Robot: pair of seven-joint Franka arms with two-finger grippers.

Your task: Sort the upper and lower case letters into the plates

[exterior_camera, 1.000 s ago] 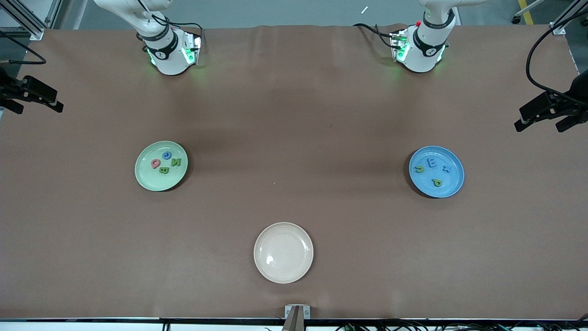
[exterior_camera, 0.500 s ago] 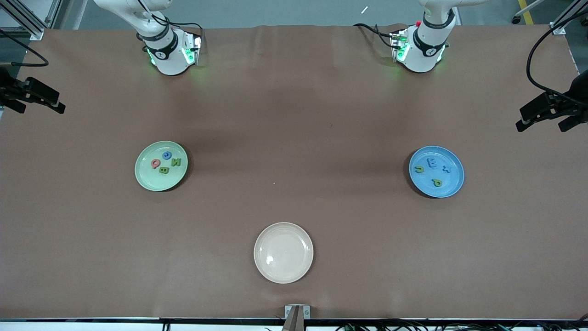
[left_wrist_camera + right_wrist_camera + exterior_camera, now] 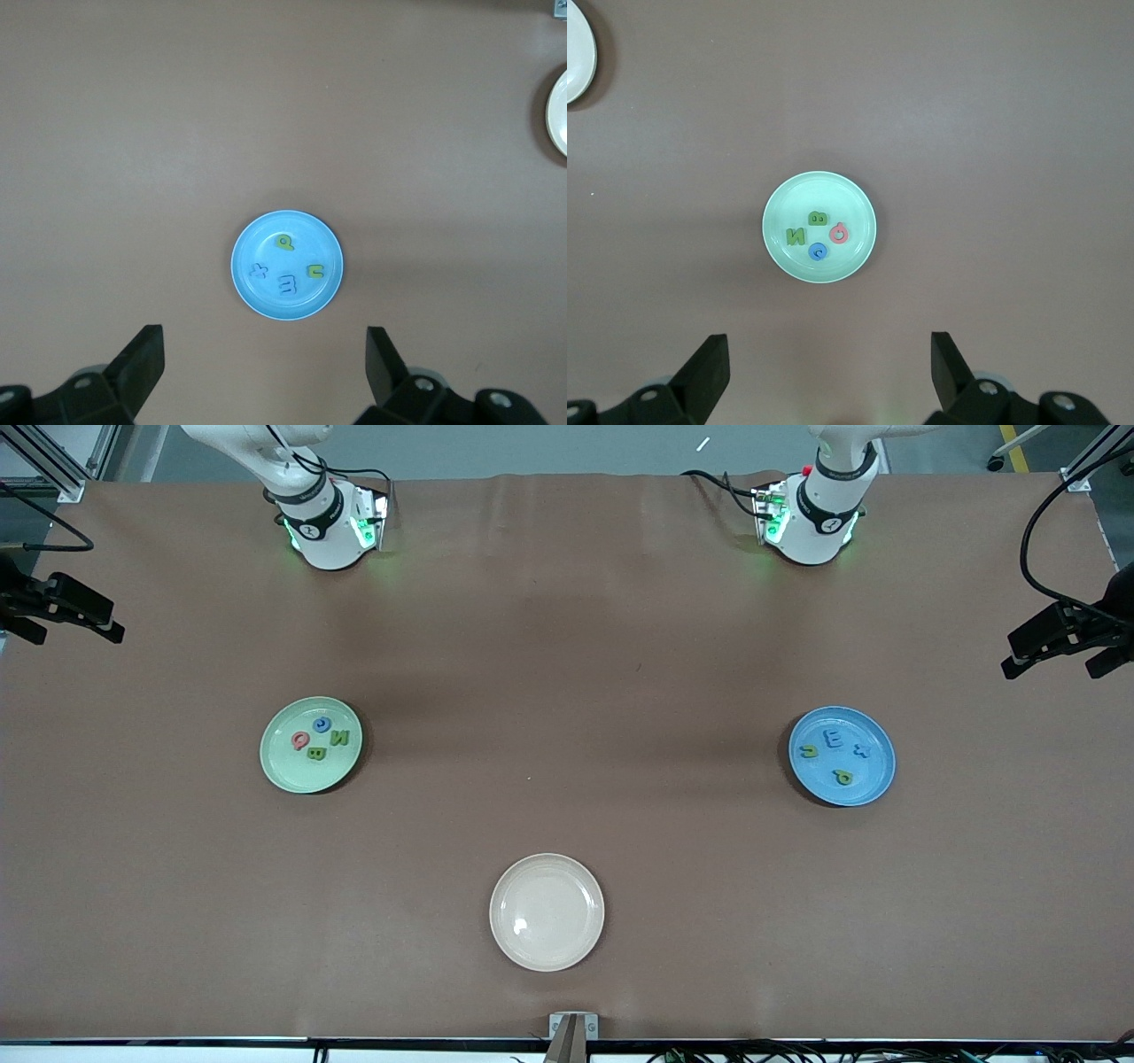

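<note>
Left gripper point(image 3: 264, 372): fingers spread wide, empty, high above the blue plate point(image 3: 842, 755) holding four letters. Right gripper point(image 3: 828, 376): likewise spread, empty, above the mint green plate point(image 3: 310, 744) holding four letters. Cream plate point(image 3: 547, 911): bare, on the worktop point(image 3: 567, 646).

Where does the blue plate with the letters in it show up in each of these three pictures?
Front view: blue plate toward the left arm's end of the table.
Left wrist view: blue plate mid-picture, below the open left gripper.
Right wrist view: not in it.
Shared landmark: the cream plate, at an edge of both wrist views.
</note>
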